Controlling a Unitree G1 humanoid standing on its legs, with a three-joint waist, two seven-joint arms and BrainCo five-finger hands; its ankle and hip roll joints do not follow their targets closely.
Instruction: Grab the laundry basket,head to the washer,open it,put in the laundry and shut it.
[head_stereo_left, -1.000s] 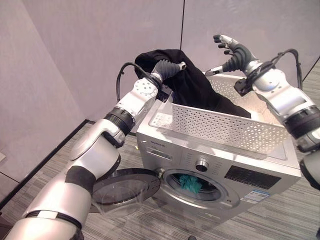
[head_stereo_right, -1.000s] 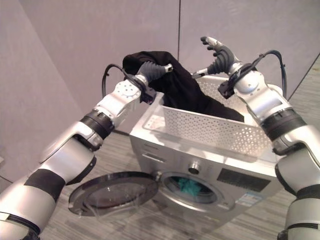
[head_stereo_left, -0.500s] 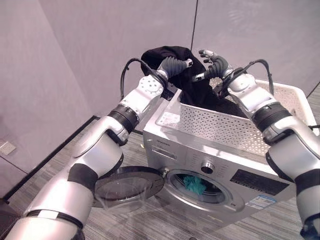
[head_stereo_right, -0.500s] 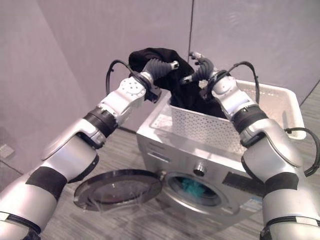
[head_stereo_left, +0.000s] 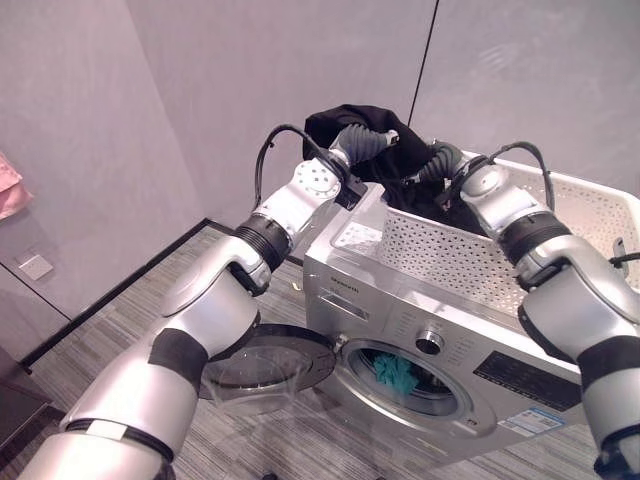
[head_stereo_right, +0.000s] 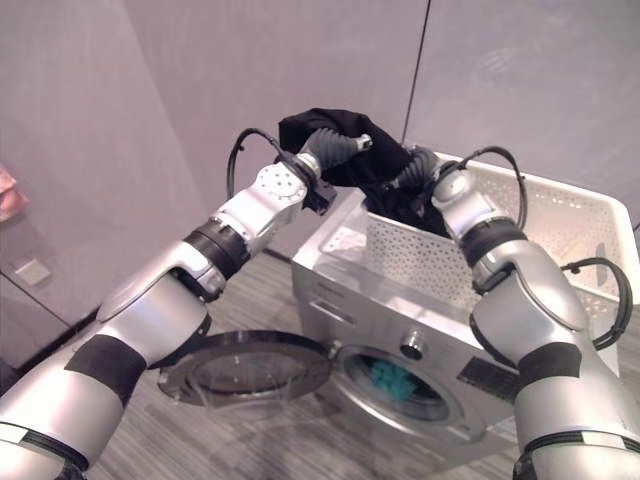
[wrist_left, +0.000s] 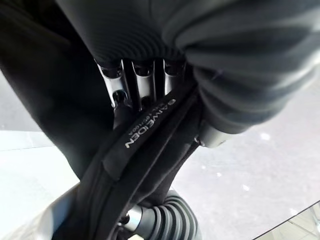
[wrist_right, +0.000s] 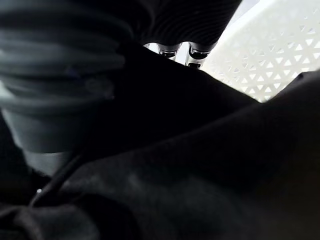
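Note:
A white perforated laundry basket (head_stereo_left: 470, 265) stands on top of the silver washer (head_stereo_left: 440, 300). The washer's round door (head_stereo_left: 265, 365) hangs open at the front left, and a teal cloth (head_stereo_left: 395, 372) lies in the drum. A black garment (head_stereo_left: 340, 125) is raised out of the basket's left end. My left hand (head_stereo_left: 368, 143) is shut on it; in the left wrist view its fingers (wrist_left: 142, 82) curl round the garment's band (wrist_left: 145, 145). My right hand (head_stereo_left: 440, 162) is pressed into the same garment (wrist_right: 175, 150) just beside the left one, over the basket (wrist_right: 270, 55).
Grey wall panels rise right behind the washer. The open door juts over the striped floor at the washer's front left. A pink cloth (head_stereo_left: 8, 185) and a wall socket (head_stereo_left: 35, 265) are on the wall at far left.
My right hand has come down and to the left from above the basket's rim into the black garment, next to the left hand. The left hand keeps its hold. The camera has shifted.

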